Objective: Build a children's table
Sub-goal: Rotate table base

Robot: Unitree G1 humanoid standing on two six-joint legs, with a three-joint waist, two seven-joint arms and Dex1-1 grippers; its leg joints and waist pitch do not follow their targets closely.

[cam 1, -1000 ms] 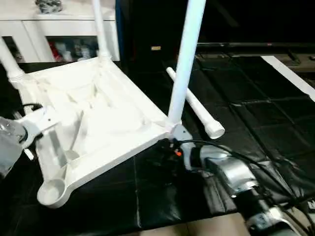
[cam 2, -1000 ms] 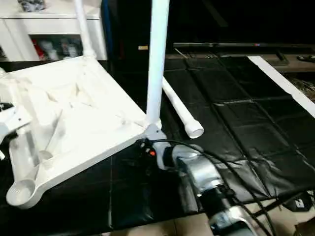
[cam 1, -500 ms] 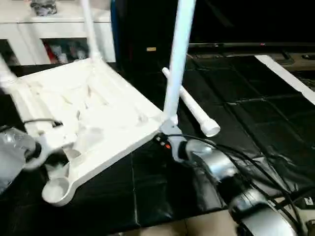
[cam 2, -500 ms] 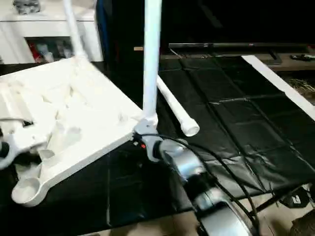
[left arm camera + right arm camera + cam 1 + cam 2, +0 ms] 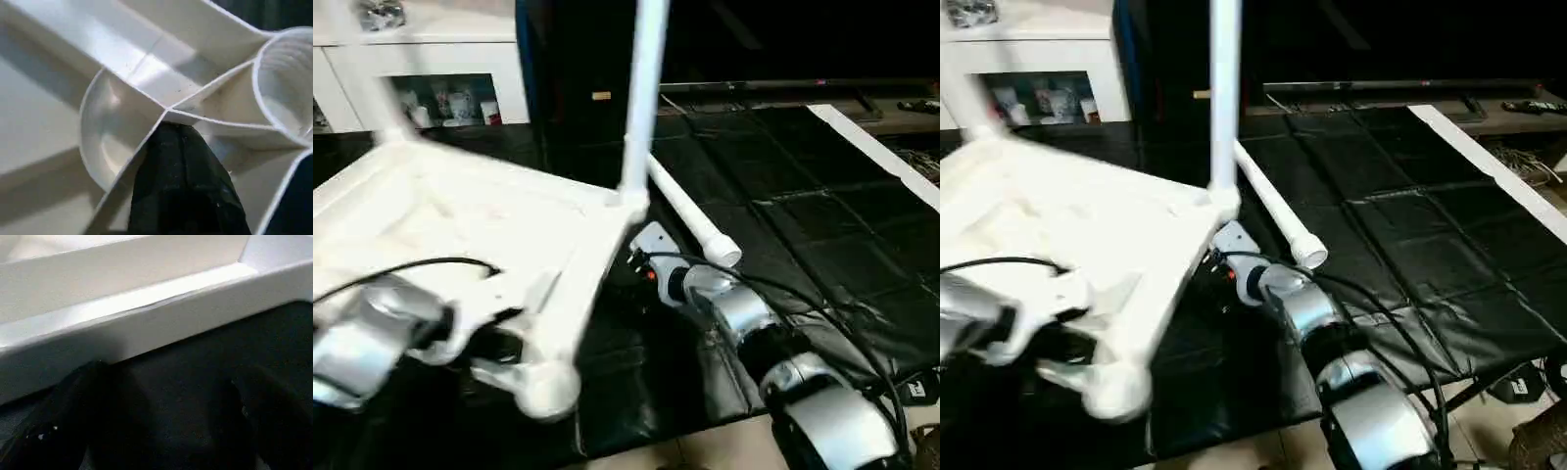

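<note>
Swung round, table top [image 5: 460,211] (left jaws pinch its rib).

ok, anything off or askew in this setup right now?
Yes. The tabletop sits underside up and tilted, not flat on the black mat. One near corner socket has no leg in it, and a loose leg lies on the mat beside it. The left gripper is shut on an underside rib.

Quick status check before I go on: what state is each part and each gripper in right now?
Tabletop: upside down, tilted, ribbed underside up.
Fitted leg: upright in a corner socket.
Loose leg: lying on the black mat.
Near corner socket: empty.
Left gripper: shut, at a rib beside that socket.
Right gripper: open, beside the tabletop's edge.
</note>
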